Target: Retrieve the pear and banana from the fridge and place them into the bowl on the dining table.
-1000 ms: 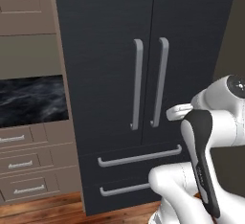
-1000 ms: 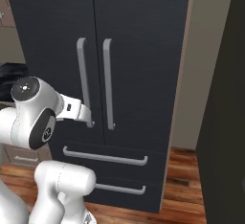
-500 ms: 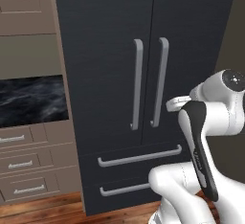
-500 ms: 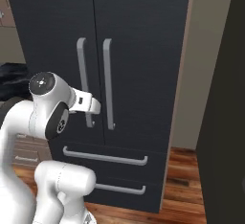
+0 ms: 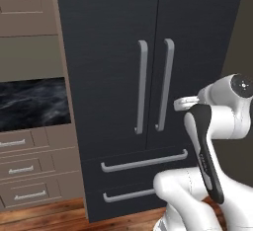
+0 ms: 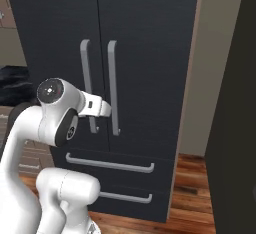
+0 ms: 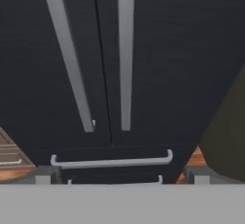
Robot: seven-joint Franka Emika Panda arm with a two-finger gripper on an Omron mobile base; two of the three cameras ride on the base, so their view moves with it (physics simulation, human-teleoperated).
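So fridge [image 5: 148, 77] dead ahead, both doors closed; fruit presumably inside. Gripper [image 7: 119, 179] spread wide, holding nothing. Doors look heavy and rigid; grab the right door handle [image 7: 125, 55] at 12 o'clock, mid-bar.

Both base views flank the arm facing the fridge [image 5: 148, 77]; hand view looks closer.

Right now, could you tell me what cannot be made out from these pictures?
- Pear and banana: behind the shut doors of the fridge in both base views.
- Fridge top: cut off by the upper edge of every view.
- Gripper: its tips barely rise at the bottom of the hand view; in the base views it shows only small.
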